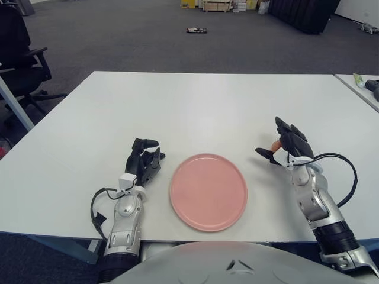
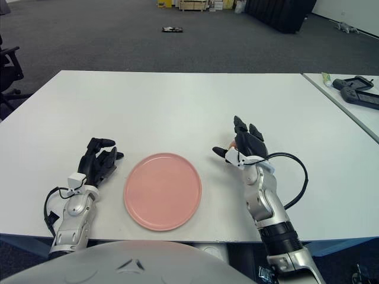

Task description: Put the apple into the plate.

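The pink plate (image 1: 208, 191) lies flat near the table's front edge, with nothing on it. Only a small orange sliver of the apple (image 1: 276, 144) shows, just right of the plate and mostly hidden behind my right hand (image 1: 278, 145). That hand stands around the apple, fingers stretched forward and thumb out to the left, not closed on it. My left hand (image 1: 144, 161) shows just left of the plate, idle, fingers relaxed and holding nothing.
The white table (image 1: 195, 106) stretches far beyond the plate. A second table with a dark device (image 2: 357, 92) stands at the right. A black office chair (image 1: 21, 53) is at the far left. A cable (image 1: 349, 177) loops from my right wrist.
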Controlling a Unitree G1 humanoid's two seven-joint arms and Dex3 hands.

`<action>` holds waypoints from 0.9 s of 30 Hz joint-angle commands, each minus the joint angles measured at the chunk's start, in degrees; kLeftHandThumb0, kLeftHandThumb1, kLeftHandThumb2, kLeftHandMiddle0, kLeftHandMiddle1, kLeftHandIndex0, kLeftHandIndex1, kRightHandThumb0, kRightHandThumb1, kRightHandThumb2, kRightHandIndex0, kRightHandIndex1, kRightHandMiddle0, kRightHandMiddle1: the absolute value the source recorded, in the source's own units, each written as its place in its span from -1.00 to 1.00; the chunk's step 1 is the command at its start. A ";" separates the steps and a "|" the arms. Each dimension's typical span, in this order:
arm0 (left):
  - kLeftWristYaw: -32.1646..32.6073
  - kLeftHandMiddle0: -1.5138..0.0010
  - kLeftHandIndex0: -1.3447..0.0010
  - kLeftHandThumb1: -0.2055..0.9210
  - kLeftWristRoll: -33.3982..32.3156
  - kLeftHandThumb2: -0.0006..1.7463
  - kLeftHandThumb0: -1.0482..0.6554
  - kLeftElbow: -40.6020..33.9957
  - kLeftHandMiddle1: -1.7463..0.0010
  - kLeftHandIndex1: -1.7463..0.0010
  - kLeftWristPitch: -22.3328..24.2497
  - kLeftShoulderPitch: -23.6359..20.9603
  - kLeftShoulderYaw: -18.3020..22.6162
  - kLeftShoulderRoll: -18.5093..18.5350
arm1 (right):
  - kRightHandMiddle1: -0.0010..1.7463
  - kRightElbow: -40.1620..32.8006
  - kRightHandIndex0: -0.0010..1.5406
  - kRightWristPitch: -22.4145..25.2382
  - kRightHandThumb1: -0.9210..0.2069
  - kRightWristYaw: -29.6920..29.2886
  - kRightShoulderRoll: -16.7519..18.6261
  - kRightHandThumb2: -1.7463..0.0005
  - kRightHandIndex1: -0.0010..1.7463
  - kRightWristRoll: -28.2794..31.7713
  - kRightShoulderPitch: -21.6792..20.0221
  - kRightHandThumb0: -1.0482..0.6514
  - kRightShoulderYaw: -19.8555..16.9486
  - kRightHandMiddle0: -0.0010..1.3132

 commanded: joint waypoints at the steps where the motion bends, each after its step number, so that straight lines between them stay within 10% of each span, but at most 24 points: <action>1: -0.18 0.33 0.69 0.96 -0.12 -0.35 -0.18 1.03 -0.53 -1.00 0.76 -0.06 0.05 0.22 | -1.00 -3.36 -1.00 0.59 -0.96 -0.66 0.81 0.56 -1.00 0.05 0.78 -0.81 -1.47 -1.00; 27: 0.16 0.32 0.66 0.89 0.74 -0.29 -0.18 0.17 -0.51 -1.00 1.69 0.11 -0.01 0.28 | -1.00 1.46 -1.00 3.25 -0.87 -1.69 2.54 0.62 -1.00 0.80 1.86 -0.77 -4.37 -1.00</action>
